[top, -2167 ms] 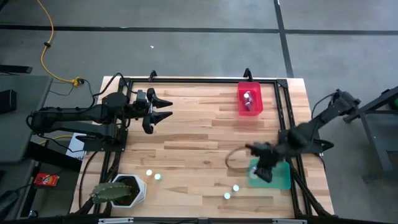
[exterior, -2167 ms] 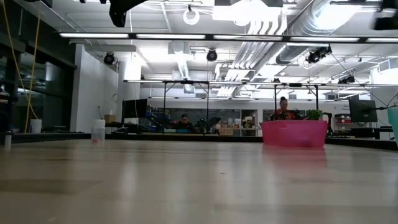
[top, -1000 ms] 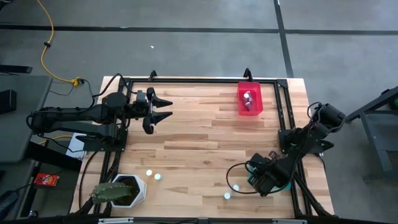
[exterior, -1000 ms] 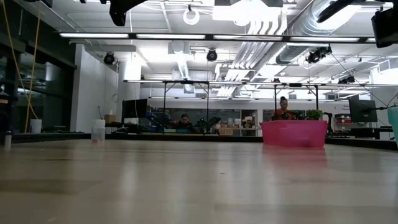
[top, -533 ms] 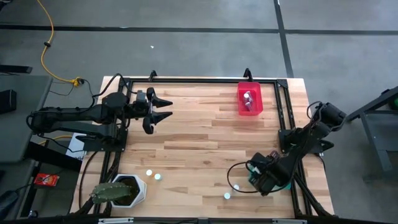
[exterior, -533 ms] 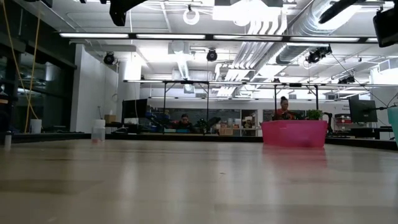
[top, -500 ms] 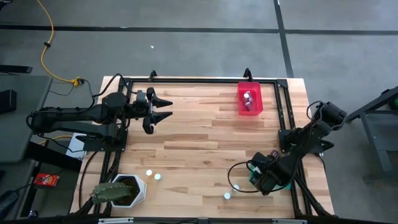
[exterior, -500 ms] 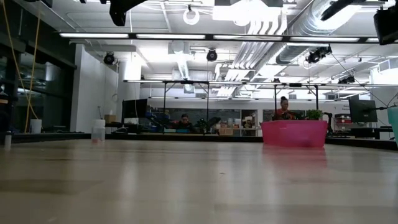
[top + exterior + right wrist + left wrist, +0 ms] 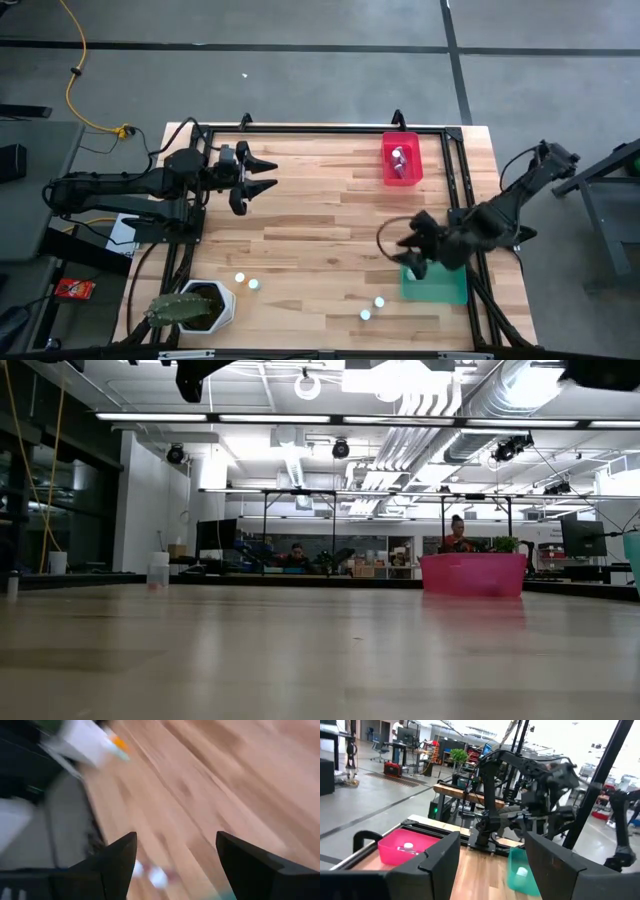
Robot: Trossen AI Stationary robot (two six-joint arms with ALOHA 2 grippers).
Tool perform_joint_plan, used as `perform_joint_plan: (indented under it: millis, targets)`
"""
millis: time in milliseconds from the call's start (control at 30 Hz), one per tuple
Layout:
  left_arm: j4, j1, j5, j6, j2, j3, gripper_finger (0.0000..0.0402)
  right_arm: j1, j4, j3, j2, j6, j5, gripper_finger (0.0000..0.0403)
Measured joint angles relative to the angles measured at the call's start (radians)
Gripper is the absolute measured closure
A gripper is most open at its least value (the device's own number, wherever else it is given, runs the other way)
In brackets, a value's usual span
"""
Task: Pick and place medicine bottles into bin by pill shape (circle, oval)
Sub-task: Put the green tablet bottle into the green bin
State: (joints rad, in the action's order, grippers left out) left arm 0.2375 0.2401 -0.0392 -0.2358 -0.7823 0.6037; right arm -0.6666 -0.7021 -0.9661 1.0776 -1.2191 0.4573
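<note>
Several tiny white-capped medicine bottles stand on the wooden table near its front edge: two [image 9: 246, 281] beside the plant pot and two [image 9: 372, 307] left of the green bin [image 9: 445, 288]. One bottle [image 9: 521, 871] lies inside the green bin. The red bin [image 9: 402, 160] at the far edge holds bottles [image 9: 399, 158]. My right gripper [image 9: 406, 252] hangs open and empty above the table, just beyond the green bin's far left corner; its wrist view [image 9: 175, 845] is blurred. My left gripper [image 9: 268, 175] waits open at the far left [image 9: 490, 850].
A white plant pot with a cactus [image 9: 195, 305] stands at the near left corner. A black frame [image 9: 460, 190] runs along the table's edges. A dark cable [image 9: 385, 232] loops beside my right gripper. People show in the room behind the red bin [image 9: 473, 573].
My right gripper has risen out of the green bin and swung toward the table's far edge and a little left, and the arm has stretched out. The bottles on the table and my left arm have kept still.
</note>
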Motion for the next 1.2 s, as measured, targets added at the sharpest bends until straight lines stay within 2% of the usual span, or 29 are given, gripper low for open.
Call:
perform_joint_plan:
  millis: [167, 300, 433, 600, 733, 833, 933, 1067, 1200]
  targets:
    - [0.0, 0.0, -0.011, -0.023, 0.0, 0.0, 0.0188, 0.175, 0.298, 0.0, 0.028, 0.28, -0.023, 0.0139]
    - [0.0, 0.0, -0.065, -0.051, 0.0, 0.0, 0.0188, 0.301, 0.439, 0.0, 0.077, 0.437, -0.054, 0.0139]
    - [0.0, 0.0, -0.103, -0.1, 0.0, 0.0, 0.0188, 0.395, 0.445, 0.0, 0.119, 0.573, -0.167, 0.0139]
    - [0.0, 0.0, -0.099, -0.174, 0.0, 0.0, 0.0188, 0.468, 0.333, 0.0, 0.15, 0.786, -0.337, 0.0139]
    - [0.0, 0.0, -0.073, -0.181, 0.0, 0.0, 0.0188, 0.518, 0.401, 0.025, 0.153, 0.931, -0.496, 0.0139]
    - [-0.002, 0.0, -0.03, -0.179, -0.004, 0.0, 0.0188, 0.549, 0.582, 0.139, 0.134, 0.928, -0.597, 0.0139]
    - [-0.001, 0.001, -0.023, -0.148, -0.004, 0.0, 0.0188, 0.573, 0.797, 0.273, 0.125, 0.835, -0.618, 0.0139]
    - [-0.001, 0.0, -0.03, -0.117, -0.004, 0.0, 0.0188, 0.573, 1.098, 0.381, 0.122, 0.735, -0.579, 0.0139]
    - [-0.001, -0.002, -0.039, -0.038, -0.005, 0.0, 0.0188, 0.558, 1.155, 0.398, 0.122, 0.76, -0.512, 0.0139]
